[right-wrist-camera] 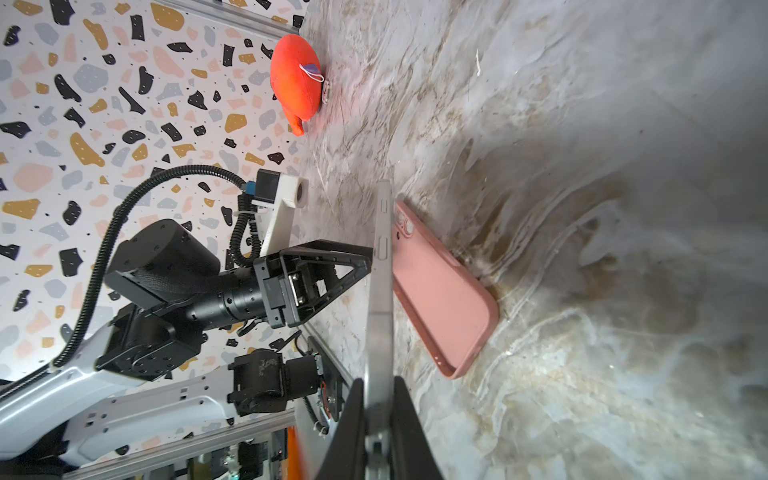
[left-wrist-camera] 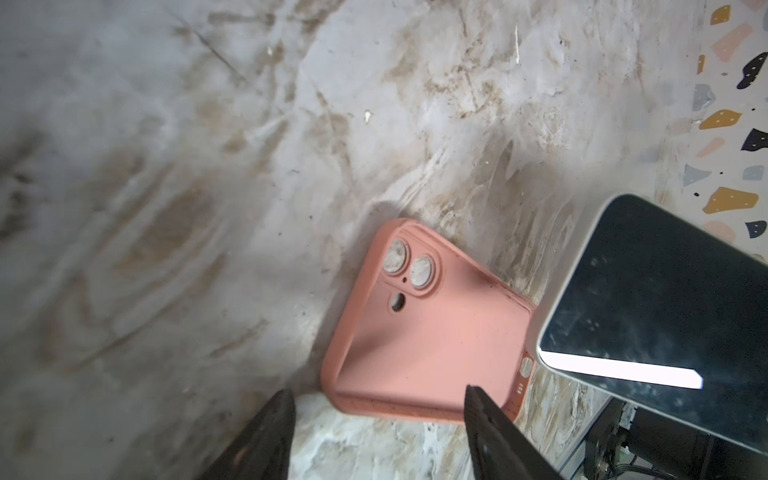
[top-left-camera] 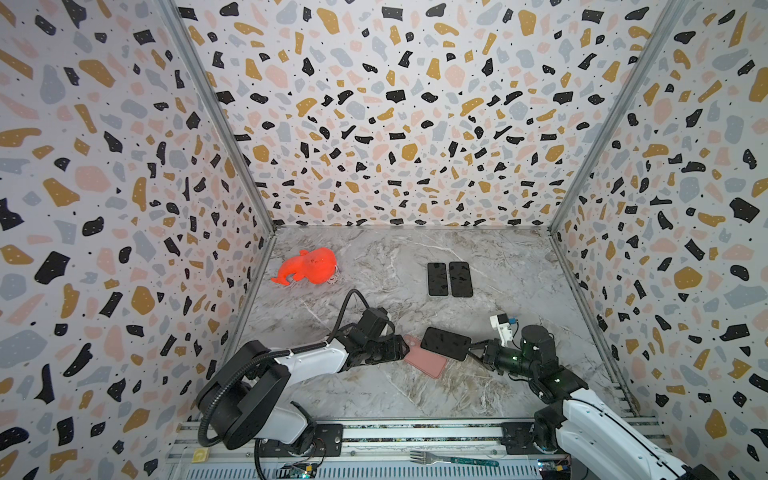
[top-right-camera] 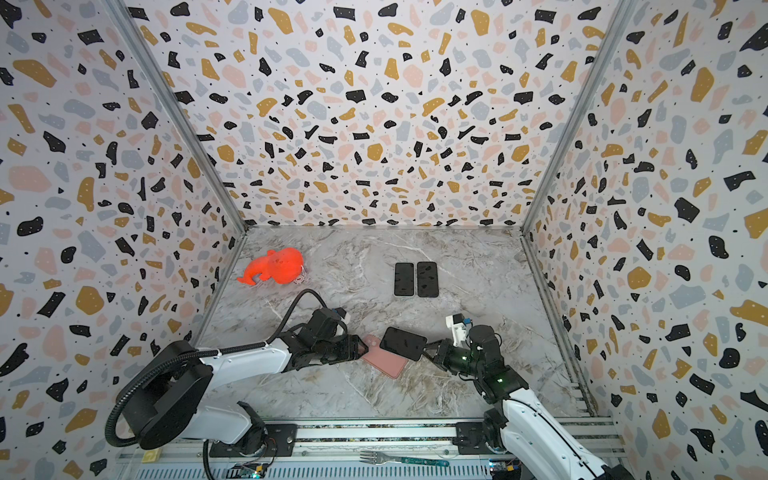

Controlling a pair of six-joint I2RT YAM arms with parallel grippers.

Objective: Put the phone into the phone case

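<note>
Marbled desk, speckled walls. Right tool is clamped on one end of the black phone, holding it over the pink phone case. Left tool, jaws apart, straddles the case's edge.

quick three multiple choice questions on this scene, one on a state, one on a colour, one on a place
1. The right gripper is: A open and empty; B shut on the phone; C shut on the phone case.
2. The phone case is: A pink; B blue; C black.
3. The fork lies: A in the phone case; B in the right gripper; C on the front rail.

Answers:
1 B, its fingers pinch the phone's end above the case.
2 A, the case shows pink in every view.
3 C, it rests on the metal rail by the arm bases.
</note>
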